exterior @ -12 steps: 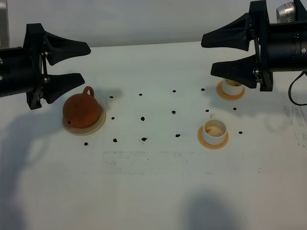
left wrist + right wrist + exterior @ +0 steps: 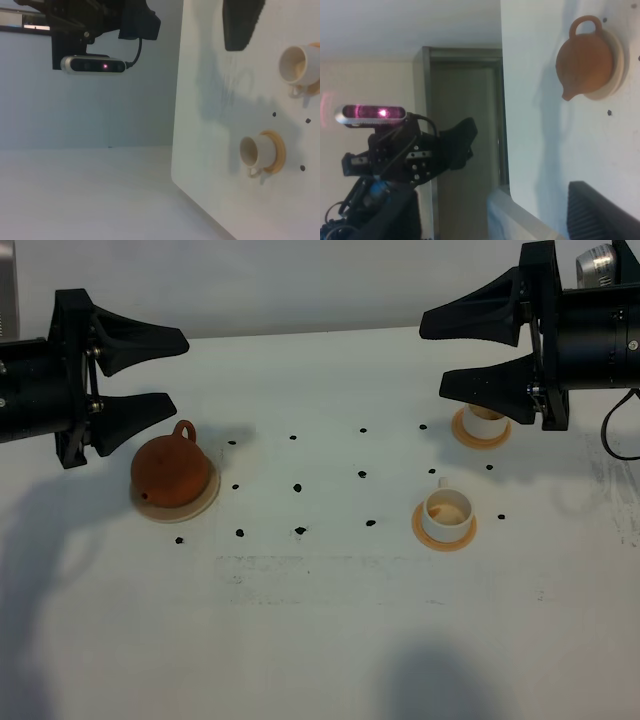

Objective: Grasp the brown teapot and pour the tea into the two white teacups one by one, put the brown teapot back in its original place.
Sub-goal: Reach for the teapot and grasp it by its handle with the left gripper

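The brown teapot [image 2: 172,472] sits on the cream coaster [image 2: 207,500] at the left, handle pointing back and spout toward the front. My left gripper [image 2: 182,369] hovers open just behind and above it, holding nothing. Two white teacups stand on orange saucers at the right: the near cup [image 2: 446,512] and the far cup [image 2: 484,421]. My right gripper [image 2: 432,355] hangs open above the far cup, its lower finger partly covering it. The right wrist view shows the teapot [image 2: 585,62] from afar. Both cups [image 2: 255,151] [image 2: 300,62] appear in the left wrist view.
Small black dots [image 2: 298,487] mark the white tabletop [image 2: 320,630] between teapot and cups. The table's back edge runs behind both arms. A grey object [image 2: 6,290] stands at the back left corner.
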Robot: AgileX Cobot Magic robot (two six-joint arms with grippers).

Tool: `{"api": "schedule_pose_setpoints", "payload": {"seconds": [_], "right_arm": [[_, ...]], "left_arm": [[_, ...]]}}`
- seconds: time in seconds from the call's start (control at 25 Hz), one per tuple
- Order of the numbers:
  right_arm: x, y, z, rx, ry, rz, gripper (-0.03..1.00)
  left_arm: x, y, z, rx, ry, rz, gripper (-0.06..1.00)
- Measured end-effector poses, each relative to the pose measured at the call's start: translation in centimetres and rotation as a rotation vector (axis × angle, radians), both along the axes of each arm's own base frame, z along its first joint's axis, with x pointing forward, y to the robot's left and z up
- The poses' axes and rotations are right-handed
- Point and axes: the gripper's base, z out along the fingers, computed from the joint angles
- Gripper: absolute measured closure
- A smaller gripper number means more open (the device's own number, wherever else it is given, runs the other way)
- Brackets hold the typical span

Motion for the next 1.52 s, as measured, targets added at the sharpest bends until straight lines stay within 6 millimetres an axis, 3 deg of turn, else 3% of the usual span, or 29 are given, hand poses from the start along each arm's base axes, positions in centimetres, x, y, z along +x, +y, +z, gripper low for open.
{"api": "schedule_pose_setpoints", "payload": {"seconds": [0.72, 0.96, 1.16, 1.52], "right_arm": [[0.6, -0.4, -0.3, -0.052, -0.038, -0.065, 0.38], [0.8, -0.5, -0.6, -0.235, -0.327, -0.006, 0.38], [0.2, 1.2, -0.5, -0.331, -0.620, 0.147, 0.38], [0.3, 1.8, 0.6, -0.231, -0.674, 0.105, 0.38]], "left_arm": [[0.2, 0.1, 0.0, 0.030, -0.029, 0.008, 0.28], [0.4, 0.2, 0.2, 0.166, -0.212, -0.062, 0.28], [0.8, 0.2, 0.9, 0.208, -0.375, -0.071, 0.28], [0.8, 0.0, 1.9, 0.279, -0.614, -0.128, 0.28]]}}
